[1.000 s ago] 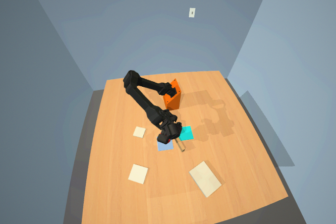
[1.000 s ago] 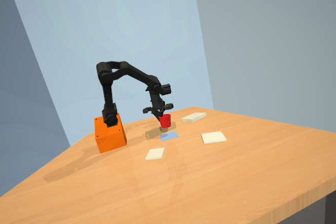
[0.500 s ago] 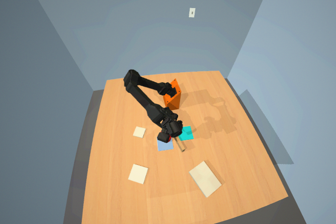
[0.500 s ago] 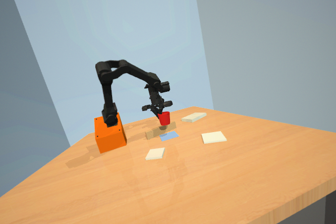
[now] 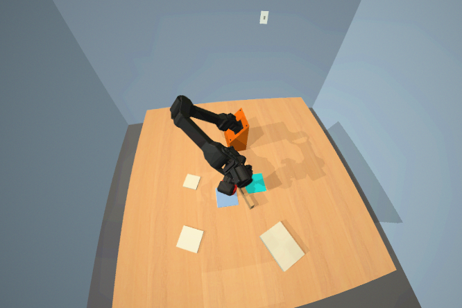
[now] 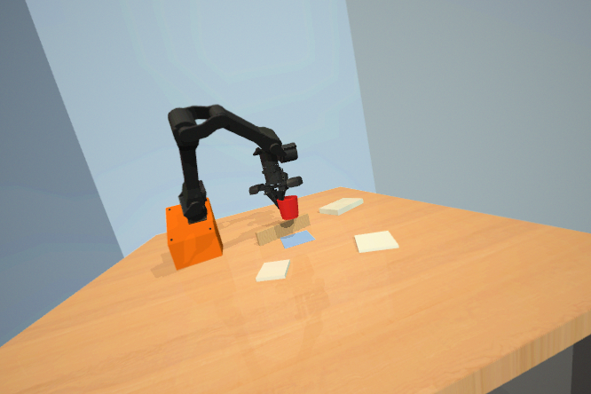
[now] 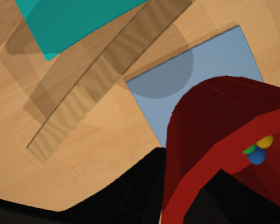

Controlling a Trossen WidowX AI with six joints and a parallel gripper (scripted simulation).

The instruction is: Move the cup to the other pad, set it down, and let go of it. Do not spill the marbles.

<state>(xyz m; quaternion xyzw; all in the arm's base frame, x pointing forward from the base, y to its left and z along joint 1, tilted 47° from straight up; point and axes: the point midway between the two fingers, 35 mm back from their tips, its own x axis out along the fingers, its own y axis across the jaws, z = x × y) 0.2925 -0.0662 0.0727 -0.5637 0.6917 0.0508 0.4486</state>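
In the exterior view, the orange base block (image 6: 193, 238) sat at left on the counter (image 6: 398, 302), and near frame center the gripper (image 6: 281, 194) was clenched on the red cup (image 6: 288, 207), held upright above the light-blue pad (image 6: 297, 239), with 3 cream tiles nearby.

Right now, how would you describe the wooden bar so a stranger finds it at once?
Start at the orange base of the arm and follow the arm to the red cup. Just below the cup, the bar lies between the blue pad and the teal pad. It is long, narrow and wood-grained, unlike the flat cream tiles.
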